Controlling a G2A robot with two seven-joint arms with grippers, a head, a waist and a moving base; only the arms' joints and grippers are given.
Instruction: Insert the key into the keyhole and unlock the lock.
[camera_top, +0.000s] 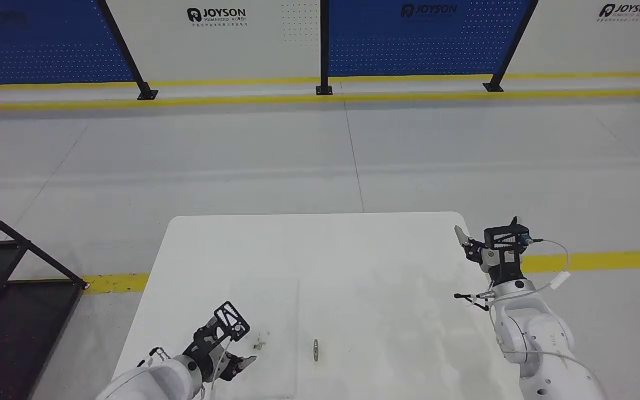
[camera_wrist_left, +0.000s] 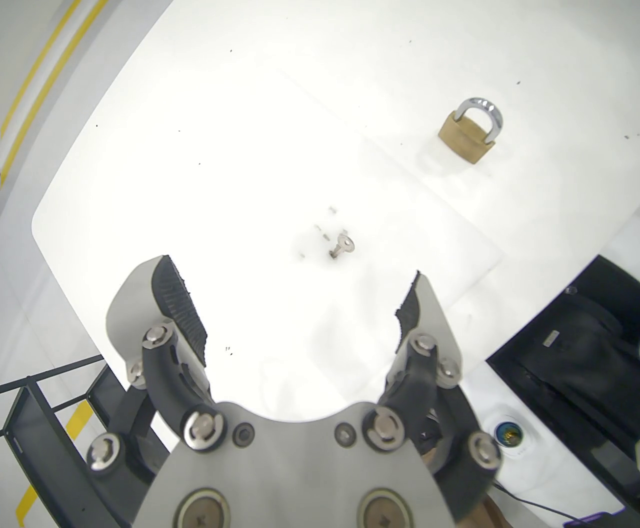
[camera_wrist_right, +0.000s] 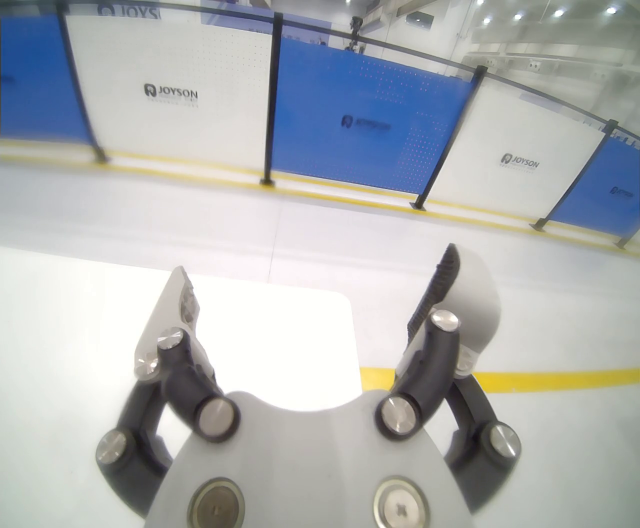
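In the lower left of the top view, the left gripper (camera_wrist_left: 295, 300) sits low over the white rectangular table (camera_top: 380, 260). Its two metal fingers with black ribbed pads are spread wide and hold nothing.

Just to its right in that view lies the small silver metal key (camera_wrist_left: 342, 246). It rests flat on a thin, pale, nearly see-through sheet (camera_wrist_left: 410, 235) that covers part of the tabletop. In the left wrist view the key lies straight out ahead of the open jaws, about midway between the two pads, near them but not touching. Its long axis appears to slant a little across the line of approach, with the round head on the far side and the blade end nearer the fingers. It is too small to be sure of more than that.

Further right, toward the lower middle of the top view, the small brass padlock (camera_wrist_left: 470, 132) with a curved steel shackle rests just off the sheet's edge. It is apart from the key, and its shackle seems to be seated.

At the right of the top view, by the table's right edge, is the right gripper (camera_wrist_right: 315, 295). Its jaws are parted and empty, and it points out toward the floor, well apart from both key and padlock.

The left arm is plainly nearer, so the key is probably its pick. The grasp depends on closing the pads across the key's narrow width.
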